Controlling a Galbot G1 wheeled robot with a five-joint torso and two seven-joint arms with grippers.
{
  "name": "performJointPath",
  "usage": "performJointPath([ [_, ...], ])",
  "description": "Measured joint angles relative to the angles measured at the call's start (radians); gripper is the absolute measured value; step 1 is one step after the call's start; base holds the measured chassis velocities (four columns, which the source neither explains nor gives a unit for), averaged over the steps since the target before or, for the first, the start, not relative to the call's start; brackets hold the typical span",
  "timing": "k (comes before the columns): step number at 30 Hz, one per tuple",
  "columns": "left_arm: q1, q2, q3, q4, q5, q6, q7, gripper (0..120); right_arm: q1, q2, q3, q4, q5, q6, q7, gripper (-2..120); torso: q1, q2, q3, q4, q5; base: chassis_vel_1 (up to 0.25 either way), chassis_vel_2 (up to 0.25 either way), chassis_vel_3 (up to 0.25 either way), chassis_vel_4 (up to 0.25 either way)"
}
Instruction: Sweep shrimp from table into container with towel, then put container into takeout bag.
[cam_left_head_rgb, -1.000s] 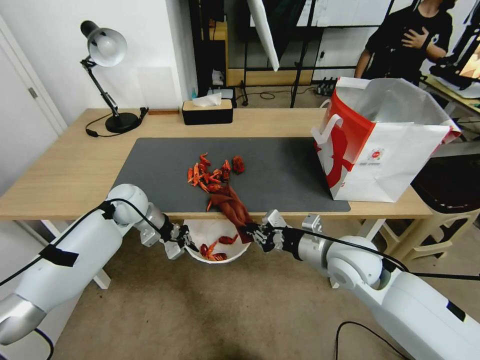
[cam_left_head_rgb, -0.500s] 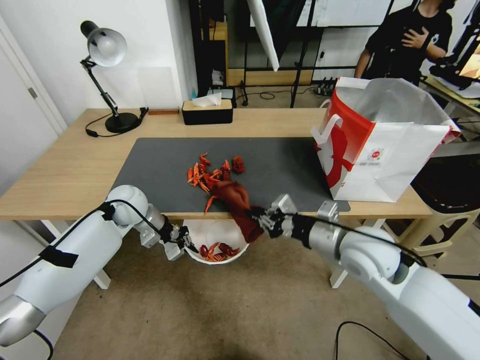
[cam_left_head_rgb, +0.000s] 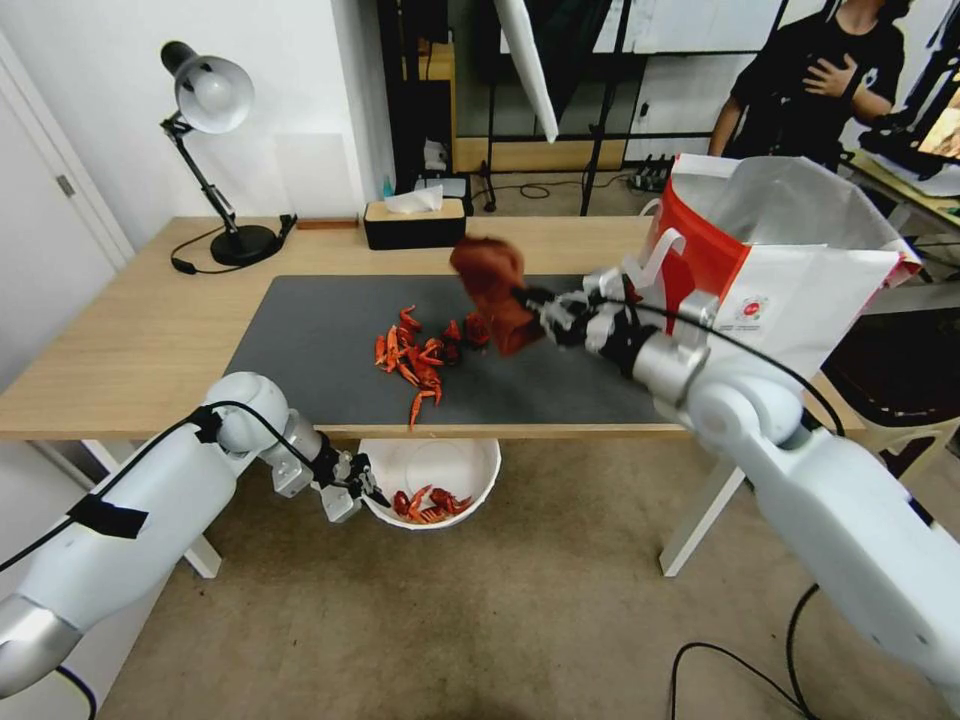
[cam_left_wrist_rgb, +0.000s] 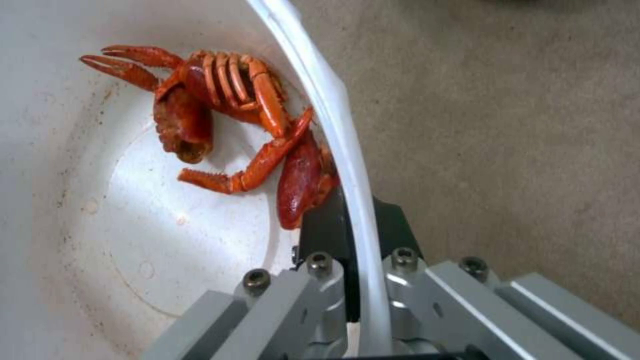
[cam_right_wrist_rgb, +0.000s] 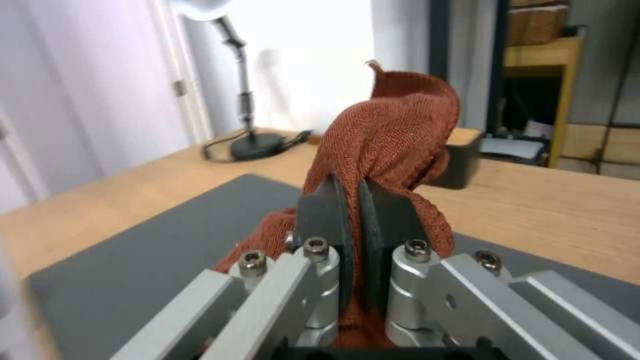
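From the head view, the right gripper (cam_left_head_rgb: 530, 303) hung above the far half of the dark mat (cam_left_head_rgb: 560, 360), clamped on the towel (cam_left_head_rgb: 490, 285), which bunched up above the jaws. That height looked like the top of a stroke, the cloth carried beyond the shrimp (cam_left_head_rgb: 425, 350) so it could drag them toward the near edge. The pile lay on the mat, one piece stretched close to the table (cam_left_head_rgb: 130, 340) edge. Directly below that edge the left gripper (cam_left_head_rgb: 355, 490) held the container (cam_left_head_rgb: 435, 480) by its rim, placed to catch what falls; a few pieces were already inside. The takeout bag (cam_left_head_rgb: 790, 300) stood open at the right end of the table, close behind the right arm. A tissue box (cam_left_head_rgb: 415, 222) and a desk lamp (cam_left_head_rgb: 212, 150) sat well back, clear of the sweep.

Left wrist view: fingers shut either side of the white rim (cam_left_wrist_rgb: 333, 120), shellfish (cam_left_wrist_rgb: 227, 120) lying against the wall right beside the grip, bare floor beneath.

Right wrist view: black pads (cam_right_wrist_rgb: 320, 220) pressed together on the rust cloth (cam_right_wrist_rgb: 393, 140), mat below, lamp base beyond
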Motion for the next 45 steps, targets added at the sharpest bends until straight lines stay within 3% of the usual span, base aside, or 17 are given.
performJointPath([
  [12, 0.018, -0.002, -0.013, 0.009, 0.001, -0.005, 0.000, 0, 0.081, 0.140, -0.045, -0.285, -0.094, 0.081, 0.016, 2, 0.000, 0.000, 0.000, -0.0003, 0.0001, 0.000, 0.000, 0.000, 0.000],
  [21, 0.020, 0.007, -0.025, 0.016, 0.000, -0.009, 0.000, 0, 0.140, 0.176, -0.114, -0.406, -0.145, 0.047, 0.004, 2, 0.000, 0.000, 0.000, -0.0001, 0.0001, 0.000, 0.000, 0.000, 0.000],
  [34, 0.017, 0.010, -0.031, 0.019, -0.003, -0.013, 0.001, 0, 0.159, 0.146, -0.246, -0.421, -0.213, 0.007, -0.203, 2, 0.000, 0.000, 0.000, -0.0005, 0.0001, 0.000, 0.000, 0.000, 0.000],
  [45, 0.016, 0.018, -0.036, 0.019, -0.009, -0.014, 0.000, 0, 0.143, 0.105, -0.285, -0.348, -0.227, 0.007, -0.300, 2, 0.000, 0.000, 0.000, -0.0001, 0.0001, 0.000, 0.000, 0.000, 0.000],
])
